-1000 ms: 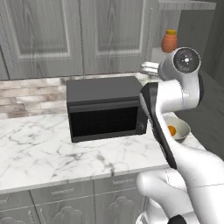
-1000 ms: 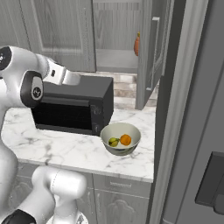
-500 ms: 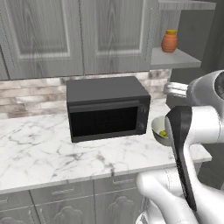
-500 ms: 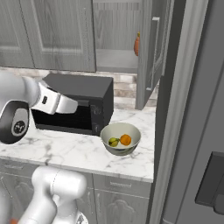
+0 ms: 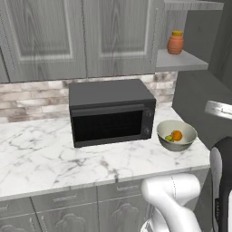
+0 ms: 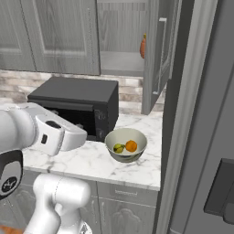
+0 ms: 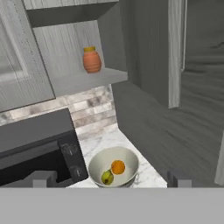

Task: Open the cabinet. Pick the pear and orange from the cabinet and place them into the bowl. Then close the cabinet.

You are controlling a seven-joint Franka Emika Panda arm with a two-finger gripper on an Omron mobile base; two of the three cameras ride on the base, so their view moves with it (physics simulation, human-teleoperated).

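The cabinet [image 6: 119,61] stands open, its door [image 6: 157,55] swung out to the right, its grey shelf [image 5: 181,60] bare but for a jar. The bowl [image 5: 176,135] sits on the marble counter right of the microwave, with the orange [image 5: 177,135] and the yellow-green pear [image 5: 169,138] side by side inside it. In the hand view the bowl [image 7: 113,168] lies low in the middle, holding the orange [image 7: 117,166] and the pear [image 7: 106,176]. My gripper [image 7: 110,180] is open, with its fingertips [image 7: 43,178] wide apart, nothing between them, well back from the bowl.
A terracotta jar [image 5: 176,42] with a yellow lid stands on the cabinet shelf. The black microwave [image 5: 111,111] sits on the counter [image 5: 45,154] left of the bowl. A tall grey panel [image 6: 201,114] rises right of the counter. My white arm [image 6: 41,130] reaches across the lower left.
My arm has swung down and away from the bowl, which it partly covered in the left base view. The bowl and both fruits have not moved. The gripper stays open.
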